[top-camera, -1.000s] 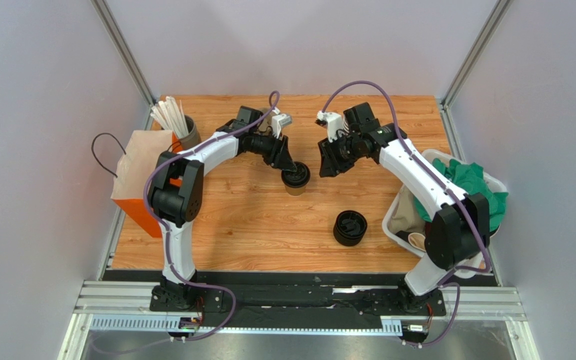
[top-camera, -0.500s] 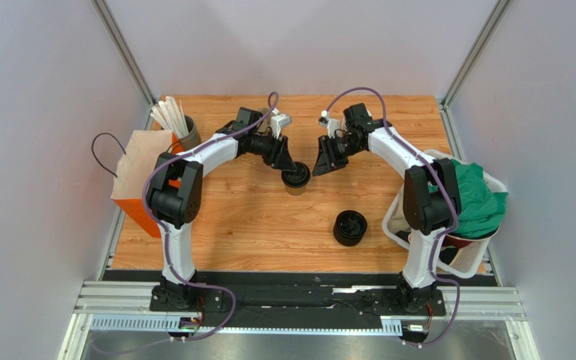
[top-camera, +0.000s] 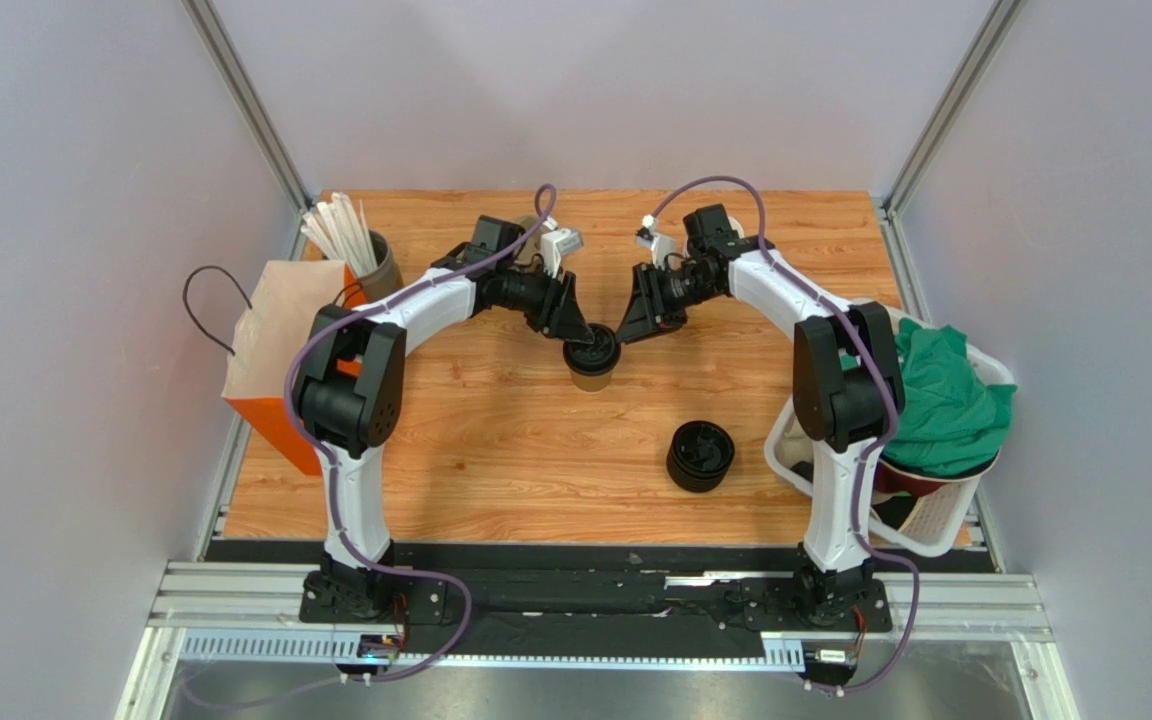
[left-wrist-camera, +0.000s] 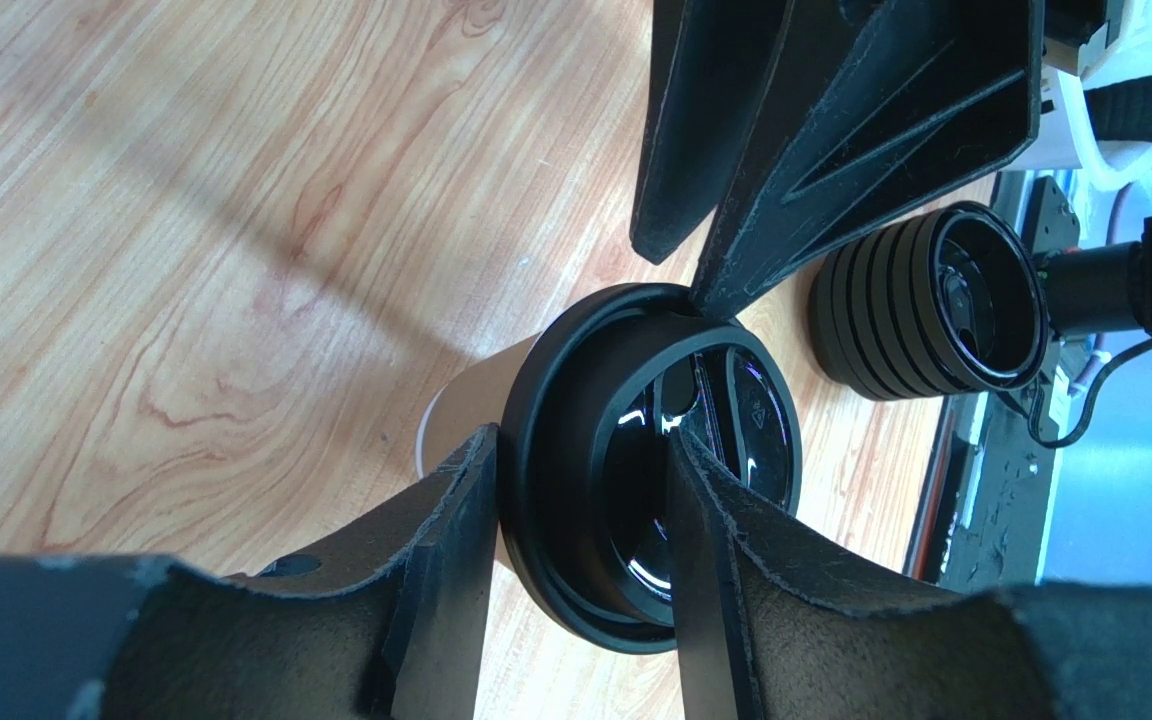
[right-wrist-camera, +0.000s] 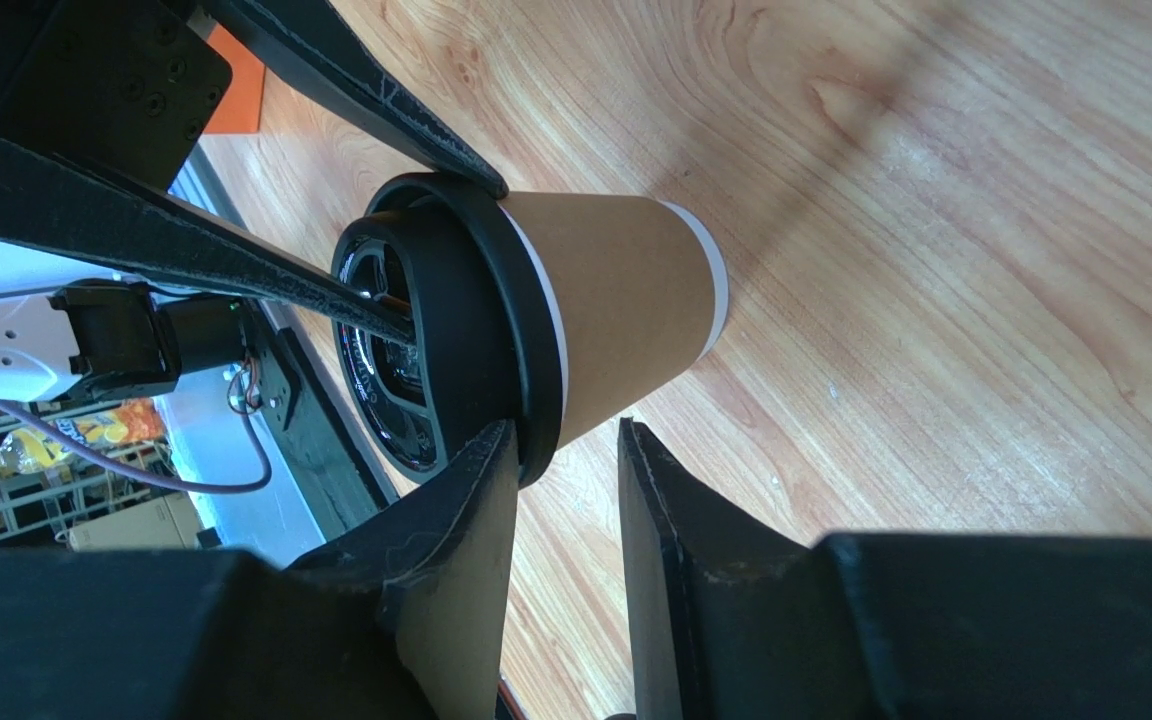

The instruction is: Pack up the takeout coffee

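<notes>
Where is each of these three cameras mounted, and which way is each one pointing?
Top external: above and behind the bases, looking down on the table; both arms show whole.
Left wrist: on the left arm, looking along the left gripper onto the lid of the takeout coffee.
Right wrist: on the right arm, looking along the right gripper at the cup's side.
Shared: all three show the coffee; each wrist view catches the other gripper.

Takeout coffee (top-camera: 591, 362) stands mid-bench (top-camera: 492, 465). Lid stack (top-camera: 701, 456) at its 4 o'clock, apart. Basket (top-camera: 787, 450) further out at 4 o'clock, cloth (top-camera: 946, 393) in it. Paper bag (top-camera: 279, 368) at 9 o'clock, straw cup (top-camera: 357, 255) at 10 o'clock.
</notes>
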You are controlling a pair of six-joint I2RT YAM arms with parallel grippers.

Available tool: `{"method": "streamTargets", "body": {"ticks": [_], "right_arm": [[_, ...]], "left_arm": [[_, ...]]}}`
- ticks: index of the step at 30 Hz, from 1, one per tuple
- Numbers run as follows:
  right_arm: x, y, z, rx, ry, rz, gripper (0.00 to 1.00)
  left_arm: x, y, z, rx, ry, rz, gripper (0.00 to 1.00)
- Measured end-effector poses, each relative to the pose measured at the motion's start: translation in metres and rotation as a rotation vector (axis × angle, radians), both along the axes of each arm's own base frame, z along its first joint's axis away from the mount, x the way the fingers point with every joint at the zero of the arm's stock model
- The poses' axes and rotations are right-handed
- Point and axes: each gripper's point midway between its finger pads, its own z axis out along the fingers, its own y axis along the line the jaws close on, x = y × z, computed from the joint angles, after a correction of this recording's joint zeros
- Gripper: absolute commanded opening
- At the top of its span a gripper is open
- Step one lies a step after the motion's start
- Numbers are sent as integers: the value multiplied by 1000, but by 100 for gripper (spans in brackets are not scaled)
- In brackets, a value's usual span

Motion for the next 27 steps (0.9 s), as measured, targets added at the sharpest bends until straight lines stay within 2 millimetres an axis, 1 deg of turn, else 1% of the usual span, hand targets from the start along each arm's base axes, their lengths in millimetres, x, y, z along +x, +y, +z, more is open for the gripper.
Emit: {"method": "streamTargets", "body": {"ticks": [13, 21, 27], "right_arm": [[3, 3, 0, 11, 23, -7, 32], [17, 9, 2, 17, -5, -18, 32], [19, 11, 2, 14, -20, -16, 32]], "left_arm": [[0, 0, 0, 0, 2, 5, 46], [0, 0, 0, -1, 2, 6, 46], [1, 1, 0, -1, 2, 7, 46]]}}
